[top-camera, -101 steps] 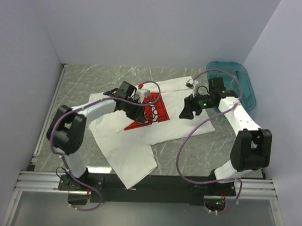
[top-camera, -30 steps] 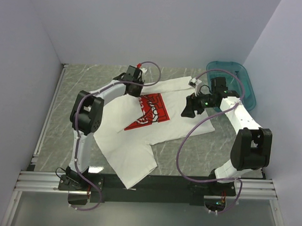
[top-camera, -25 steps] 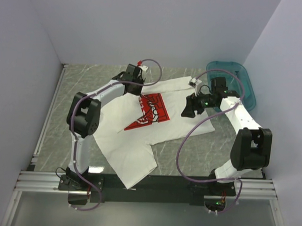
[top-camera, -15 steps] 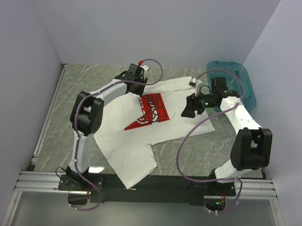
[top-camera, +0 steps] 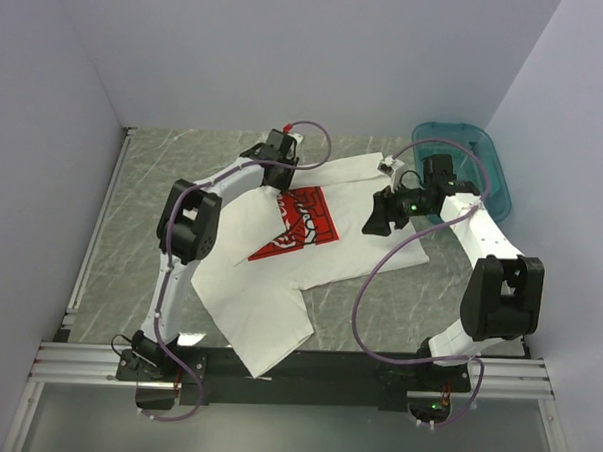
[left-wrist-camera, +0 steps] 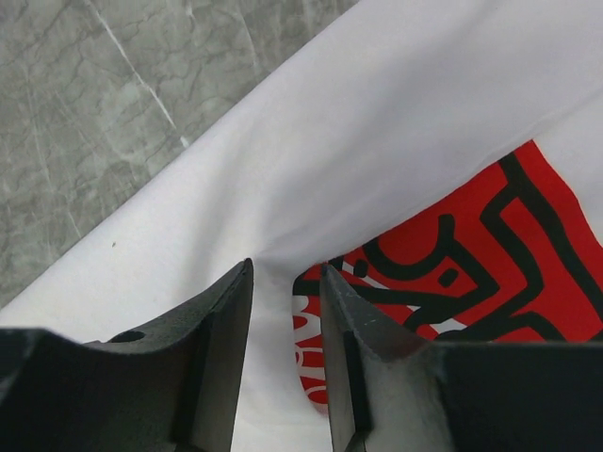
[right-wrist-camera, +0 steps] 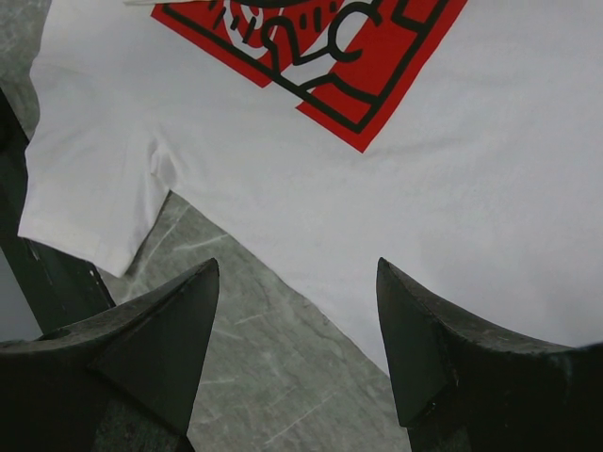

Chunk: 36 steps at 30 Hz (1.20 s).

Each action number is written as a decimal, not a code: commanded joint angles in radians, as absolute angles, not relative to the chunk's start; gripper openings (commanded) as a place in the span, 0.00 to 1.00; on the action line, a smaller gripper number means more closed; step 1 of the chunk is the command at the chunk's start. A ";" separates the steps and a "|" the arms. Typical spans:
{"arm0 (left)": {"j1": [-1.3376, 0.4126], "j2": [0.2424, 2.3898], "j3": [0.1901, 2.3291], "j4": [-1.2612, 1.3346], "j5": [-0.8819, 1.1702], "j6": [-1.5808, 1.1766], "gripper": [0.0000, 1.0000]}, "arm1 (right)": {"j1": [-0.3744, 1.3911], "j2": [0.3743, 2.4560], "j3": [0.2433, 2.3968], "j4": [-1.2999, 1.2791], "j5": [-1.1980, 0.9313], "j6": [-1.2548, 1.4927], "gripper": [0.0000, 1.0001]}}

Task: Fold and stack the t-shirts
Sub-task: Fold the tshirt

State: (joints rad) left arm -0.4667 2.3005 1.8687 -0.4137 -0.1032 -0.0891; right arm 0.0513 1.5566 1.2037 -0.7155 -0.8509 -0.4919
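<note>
You have bare table (top-camera: 154,170) left of the t-shirt (top-camera: 263,304); the teal basin (top-camera: 496,166) blocks the far right corner, and the left arm (top-camera: 229,175) spans the shirt's far edge.

One white short-sleeved t-shirt (top-camera: 269,285), spread mostly flat and skewed on the table (top-camera: 163,180), print side up. Red square chest print (top-camera: 304,224) with black line art. A flap of white fabric is folded over its far-left corner, so only part shows. Shirt's near end reaches the table's near edge.
</note>
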 commanded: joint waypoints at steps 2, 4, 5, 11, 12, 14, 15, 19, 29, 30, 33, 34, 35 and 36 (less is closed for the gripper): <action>-0.483 2.324 1.936 -0.428 -0.156 -0.081 0.39 | 0.041 1.562 1.209 -0.719 -0.871 -0.502 0.75; -0.483 2.332 1.937 -0.428 -0.170 -0.083 0.37 | 0.041 1.566 1.210 -0.721 -0.873 -0.503 0.75; -0.485 2.333 1.937 -0.426 -0.181 -0.084 0.36 | 0.040 1.566 1.210 -0.721 -0.871 -0.502 0.75; -0.488 2.330 1.936 -0.420 -0.199 -0.075 0.20 | 0.037 1.568 1.210 -0.721 -0.874 -0.503 0.75; -0.491 2.324 1.933 -0.417 -0.202 -0.071 0.18 | 0.038 1.568 1.210 -0.722 -0.874 -0.503 0.75; -0.495 2.318 1.928 -0.414 -0.202 -0.064 0.12 | 0.037 1.568 1.212 -0.724 -0.876 -0.503 0.75; -0.497 2.310 1.928 -0.410 -0.198 -0.061 0.11 | 0.037 1.568 1.212 -0.724 -0.877 -0.505 0.75; -0.511 2.277 1.893 -0.388 -0.189 -0.041 0.02 | 0.038 1.571 1.212 -0.726 -0.874 -0.505 0.75; -0.540 2.191 1.815 -0.367 -0.195 -0.011 0.01 | 0.034 1.577 1.213 -0.730 -0.879 -0.511 0.75; -0.543 2.184 1.807 -0.367 -0.198 -0.011 0.01 | 0.034 1.577 1.213 -0.730 -0.879 -0.509 0.75; -0.548 2.174 1.796 -0.364 -0.195 -0.011 0.01 | 0.035 1.577 1.213 -0.729 -0.876 -0.509 0.75; -0.546 2.172 1.796 -0.365 -0.193 -0.011 0.01 | 0.035 1.577 1.213 -0.730 -0.879 -0.509 0.75; -0.548 2.172 1.795 -0.365 -0.193 -0.011 0.01 | 0.035 1.577 1.213 -0.730 -0.877 -0.509 0.75; -0.549 2.175 1.796 -0.371 -0.192 -0.011 0.01 | 0.032 1.575 1.213 -0.732 -0.879 -0.509 0.75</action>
